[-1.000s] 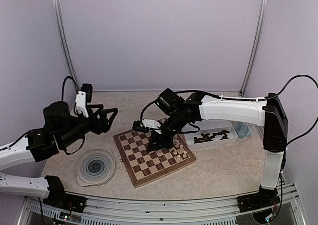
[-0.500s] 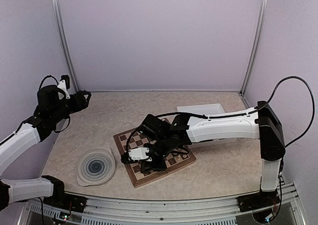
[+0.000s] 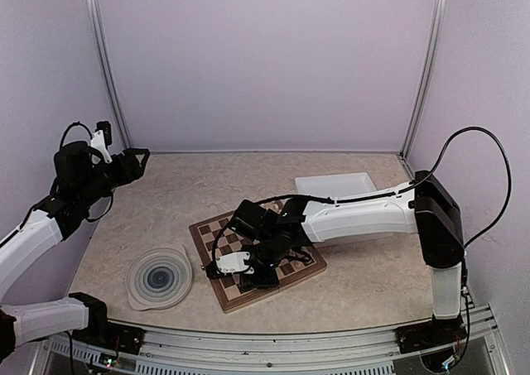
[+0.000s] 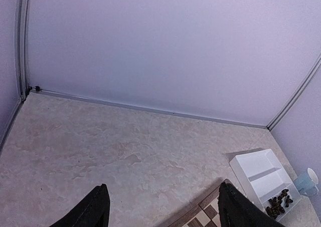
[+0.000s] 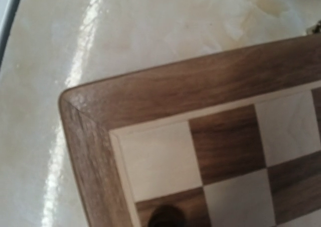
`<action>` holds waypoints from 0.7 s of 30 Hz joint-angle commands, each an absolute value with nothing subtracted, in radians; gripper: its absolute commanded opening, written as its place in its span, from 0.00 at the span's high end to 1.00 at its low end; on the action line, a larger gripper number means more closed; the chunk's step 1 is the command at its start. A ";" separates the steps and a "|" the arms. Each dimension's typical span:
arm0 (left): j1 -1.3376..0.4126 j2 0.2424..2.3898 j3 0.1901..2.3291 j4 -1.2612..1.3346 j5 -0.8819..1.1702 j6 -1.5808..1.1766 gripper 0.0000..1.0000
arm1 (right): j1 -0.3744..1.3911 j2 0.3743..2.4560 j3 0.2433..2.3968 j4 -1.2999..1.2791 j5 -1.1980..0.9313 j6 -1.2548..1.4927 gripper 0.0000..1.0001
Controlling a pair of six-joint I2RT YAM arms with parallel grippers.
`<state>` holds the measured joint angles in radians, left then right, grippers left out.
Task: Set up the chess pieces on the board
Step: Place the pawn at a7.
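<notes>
The jaws of the left gripper (image 3: 135, 161) stand wide apart with nothing between them, high above the left side of the table (image 3: 364, 288). The right gripper (image 3: 252, 277) is closed, low over the board (image 3: 211, 238) and close to one corner. I cannot tell if it holds a piece. Dark chess pieces (image 4: 278, 203) lie in one compartment of the white tray (image 4: 253, 167).

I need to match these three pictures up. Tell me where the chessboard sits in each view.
Top external: the chessboard lies in the middle, turned at an angle.
Left wrist: only one corner shows, at the bottom edge right of centre.
Right wrist: one corner, close up, fills the lower right.
Shared landmark: the white tray, beyond the chessboard from above, right of it from the left wrist; the right wrist misses it.
</notes>
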<state>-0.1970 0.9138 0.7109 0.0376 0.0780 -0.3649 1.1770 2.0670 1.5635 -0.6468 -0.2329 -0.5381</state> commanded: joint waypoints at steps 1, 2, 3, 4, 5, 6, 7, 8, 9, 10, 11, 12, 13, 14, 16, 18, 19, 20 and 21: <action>-0.192 0.917 0.726 0.048 0.091 -0.353 0.26 | 1.183 2.082 1.583 -0.671 -0.219 -0.550 0.96; -0.192 0.917 0.726 0.048 0.091 -0.353 0.26 | 1.183 2.083 1.583 -0.674 -0.217 -0.551 0.94; -0.191 0.917 0.726 0.048 0.091 -0.352 0.26 | 1.184 2.083 1.583 -0.674 -0.215 -0.550 0.90; -0.192 0.917 0.726 0.048 0.092 -0.352 0.26 | 1.183 2.083 1.583 -0.673 -0.212 -0.549 0.86; -0.192 0.919 0.726 0.047 0.091 -0.350 0.26 | 1.183 2.082 1.582 -0.673 -0.211 -0.548 0.82; -0.192 0.920 0.726 0.047 0.093 -0.350 0.26 | 1.184 2.081 1.581 -0.672 -0.209 -0.548 0.79; -0.192 0.920 0.725 0.047 0.093 -0.350 0.26 | 1.183 2.080 1.581 -0.672 -0.209 -0.548 0.77; -0.192 0.919 0.725 0.047 0.092 -0.350 0.26 | 1.184 2.079 1.579 -0.670 -0.208 -0.548 0.74; -0.191 0.919 0.726 0.046 0.093 -0.349 0.26 | 1.184 2.078 1.580 -0.669 -0.206 -0.548 0.72; -0.191 0.920 0.726 0.046 0.093 -0.348 0.26 | 1.185 2.077 1.579 -0.670 -0.205 -0.548 0.71; -0.191 0.920 0.726 0.046 0.093 -0.348 0.26 | 1.183 2.076 1.580 -0.670 -0.205 -0.548 0.69; -0.192 0.922 0.726 0.046 0.095 -0.348 0.26 | 1.184 2.074 1.579 -0.669 -0.205 -0.548 0.68; -0.192 0.923 0.726 0.046 0.097 -0.348 0.26 | 1.183 2.073 1.579 -0.668 -0.207 -0.547 0.67; -0.191 0.925 0.726 0.046 0.098 -0.347 0.26 | 1.183 2.072 1.581 -0.668 -0.209 -0.546 0.66; -0.191 0.926 0.726 0.047 0.098 -0.347 0.26 | 1.184 2.066 1.589 -0.672 -0.219 -0.542 0.63; -0.192 0.930 0.726 0.047 0.099 -0.344 0.26 | 1.183 2.047 1.606 -0.684 -0.230 -0.537 0.59; -0.192 0.931 0.725 0.047 0.104 -0.341 0.26 | 1.182 2.032 1.614 -0.695 -0.233 -0.538 0.57; -0.192 0.935 0.726 0.047 0.109 -0.337 0.26 | 1.178 2.012 1.619 -0.701 -0.233 -0.545 0.56; -0.193 0.938 0.725 0.048 0.115 -0.334 0.26 | 1.170 1.984 1.619 -0.703 -0.234 -0.553 0.55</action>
<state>-0.1970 0.9283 0.7109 0.0368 0.0872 -0.3576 1.1770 2.0659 1.5795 -0.6689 -0.2165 -0.5419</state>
